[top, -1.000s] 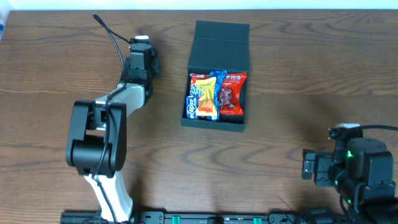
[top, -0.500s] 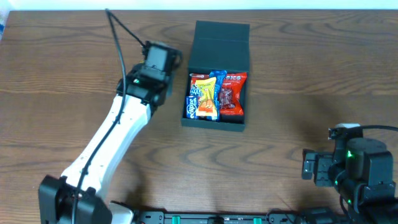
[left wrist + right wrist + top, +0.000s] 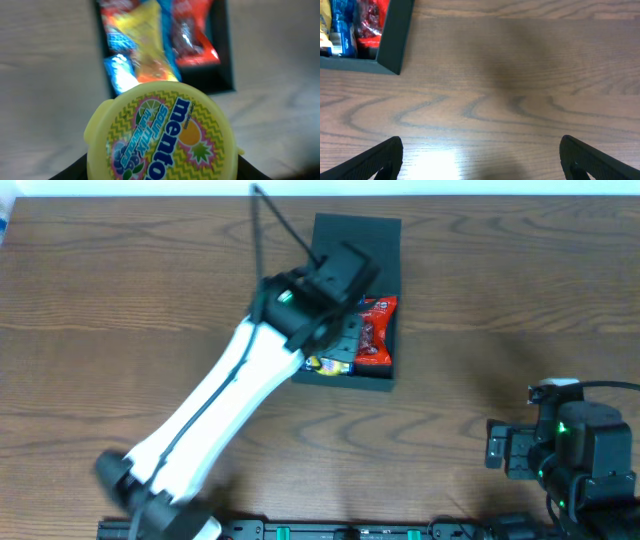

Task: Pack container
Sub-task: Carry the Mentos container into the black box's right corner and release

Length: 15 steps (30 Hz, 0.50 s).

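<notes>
Left fingers [image 3: 67, 172] clamped on a yellow Mentos tub [image 3: 160, 132], hovering over the container [image 3: 380, 230]; snack packets [image 3: 190, 35] sit inside, just ahead. Right fingers [image 3: 380, 157] spread wide over bare desk [image 3: 495, 100], container far front-left.

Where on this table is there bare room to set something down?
Bare wood: the far left, and the stretch between the container and the right gripper. Crowded: the container, full of packets, with the left gripper holding a tub over it.

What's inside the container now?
Red packet, yellow packet and blue packet in the container. Overhead, the left arm covers most; anything beneath the packets is hidden.
</notes>
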### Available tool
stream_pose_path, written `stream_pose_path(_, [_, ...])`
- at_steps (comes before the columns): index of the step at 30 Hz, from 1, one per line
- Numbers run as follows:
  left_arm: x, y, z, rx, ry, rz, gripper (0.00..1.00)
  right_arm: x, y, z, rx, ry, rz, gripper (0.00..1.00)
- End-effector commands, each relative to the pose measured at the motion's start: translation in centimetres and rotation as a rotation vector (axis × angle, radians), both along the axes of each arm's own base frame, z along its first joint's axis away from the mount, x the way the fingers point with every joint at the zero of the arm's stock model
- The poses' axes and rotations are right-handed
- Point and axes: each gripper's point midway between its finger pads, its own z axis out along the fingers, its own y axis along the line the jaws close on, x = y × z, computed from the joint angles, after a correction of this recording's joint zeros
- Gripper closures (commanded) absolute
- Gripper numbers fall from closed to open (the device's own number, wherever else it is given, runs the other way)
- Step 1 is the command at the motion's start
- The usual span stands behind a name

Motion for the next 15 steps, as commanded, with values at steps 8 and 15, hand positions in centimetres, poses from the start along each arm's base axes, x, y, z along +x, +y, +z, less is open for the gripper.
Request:
stream_pose_path(8, [-0.2, -6.4, -5.2, -0.001, 0.352, -0.037, 0.94, 0.0, -0.1, 0.1, -0.004, -0.003, -0.001, 0.01])
stream_pose_path(15, [1.0, -7.9, -7.9, -0.010, 0.404, -0.030, 0.94, 0.0, -0.1, 0.1, -0.004, -0.003, -0.001, 0.01])
